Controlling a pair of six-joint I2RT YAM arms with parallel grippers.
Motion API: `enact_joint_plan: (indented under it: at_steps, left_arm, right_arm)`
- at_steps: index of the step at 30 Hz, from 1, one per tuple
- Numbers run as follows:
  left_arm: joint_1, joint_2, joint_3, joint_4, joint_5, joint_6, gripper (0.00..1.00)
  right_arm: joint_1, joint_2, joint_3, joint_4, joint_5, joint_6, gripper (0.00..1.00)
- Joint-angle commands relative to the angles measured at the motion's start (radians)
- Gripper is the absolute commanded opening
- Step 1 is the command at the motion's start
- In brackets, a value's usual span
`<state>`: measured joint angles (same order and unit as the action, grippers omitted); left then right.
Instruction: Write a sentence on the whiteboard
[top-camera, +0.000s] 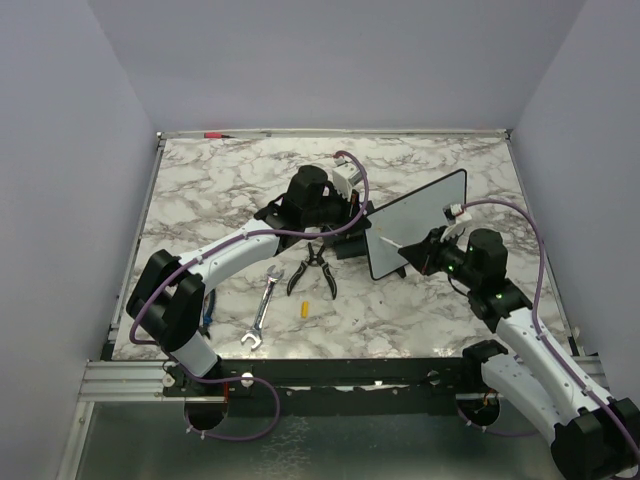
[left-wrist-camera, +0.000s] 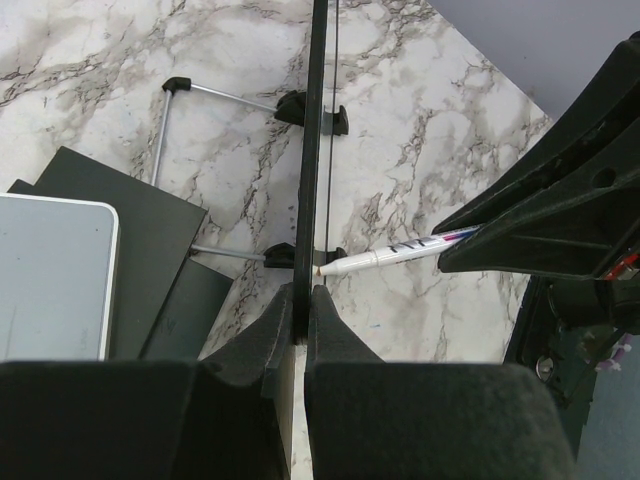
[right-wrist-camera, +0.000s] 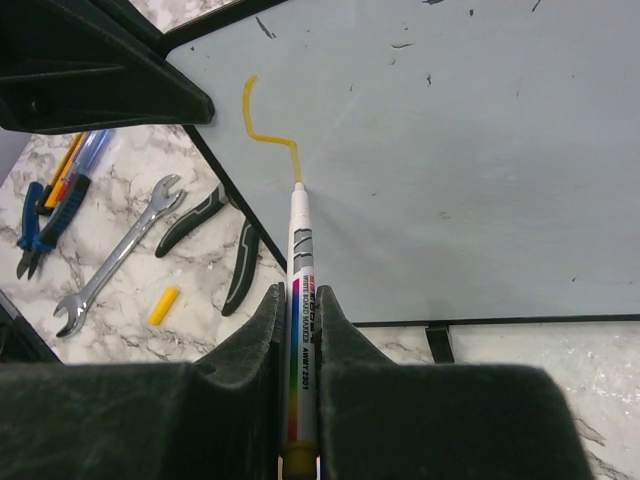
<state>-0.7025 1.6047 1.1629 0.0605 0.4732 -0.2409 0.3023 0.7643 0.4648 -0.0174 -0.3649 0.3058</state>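
The board (right-wrist-camera: 450, 150) stands upright mid-table (top-camera: 200, 190), one edge pinched by the closed left end effector (left-wrist-camera: 303, 300). The right end effector (right-wrist-camera: 303, 300) grips a marker (right-wrist-camera: 300, 230), whose tip rests on the face at the end of one short yellow stroke (right-wrist-camera: 270, 139). Pressing too hard could twist the board in that edge grip and break the line. The pale ink may also read poorly.

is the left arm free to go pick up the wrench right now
Probably not yet: the left gripper is shut on the edge of the whiteboard. The wrench itself lies uncovered beside the pliers, near that arm, so only that grip is in the way.
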Motion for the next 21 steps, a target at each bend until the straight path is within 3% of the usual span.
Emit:
enact_joint_plan:
  at_steps: [1, 10, 21]
  left_arm:
    - [-0.024, -0.023, 0.024, -0.025, 0.051, 0.014, 0.00]
    - [-0.025, -0.024, 0.027, -0.030, 0.047, 0.017, 0.00]
    - [-0.024, -0.024, 0.032, -0.050, 0.044, 0.037, 0.00]
  right_arm:
    - [0.016, -0.001, -0.025, -0.004, -0.029, -0.007, 0.01]
    - [0.020, -0.074, -0.006, -0.047, 0.013, -0.002, 0.01]
    - [0.019, -0.166, 0.035, -0.090, 0.177, 0.023, 0.01]
